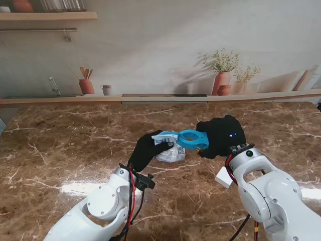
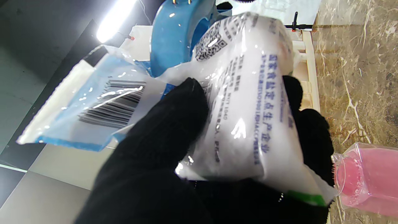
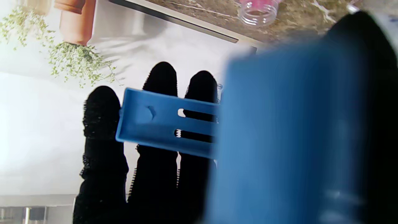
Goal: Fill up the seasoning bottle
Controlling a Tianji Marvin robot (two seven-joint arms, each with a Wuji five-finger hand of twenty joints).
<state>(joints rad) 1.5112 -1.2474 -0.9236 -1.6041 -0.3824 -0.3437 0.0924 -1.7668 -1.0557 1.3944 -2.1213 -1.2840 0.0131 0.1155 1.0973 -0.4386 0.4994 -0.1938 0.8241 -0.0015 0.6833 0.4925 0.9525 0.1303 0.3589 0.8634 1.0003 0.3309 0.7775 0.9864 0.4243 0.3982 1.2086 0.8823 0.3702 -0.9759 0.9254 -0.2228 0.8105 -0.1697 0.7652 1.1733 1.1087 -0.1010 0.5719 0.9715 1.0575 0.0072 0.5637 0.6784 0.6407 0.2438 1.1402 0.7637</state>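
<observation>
My left hand (image 1: 146,151) is shut on a white and blue salt bag (image 1: 168,146), held over the middle of the marble table. In the left wrist view the bag (image 2: 245,102) fills the frame, thumb and fingers (image 2: 174,124) wrapped around it, its barcode flap sticking out. My right hand (image 1: 221,136) is shut on a blue plastic ring-shaped bag cutter (image 1: 193,139), whose ring end touches the bag's top. A clear bottle holding something pink (image 2: 367,180) stands on the table beside the bag; its open mouth (image 3: 258,9) shows in the right wrist view. In the stand view the bottle is hidden.
The brown marble table (image 1: 75,150) stretches wide on both sides of the hands. A pale ledge (image 1: 160,99) and a printed kitchen backdrop close off its far edge. A small white box (image 1: 222,177) sits by my right wrist.
</observation>
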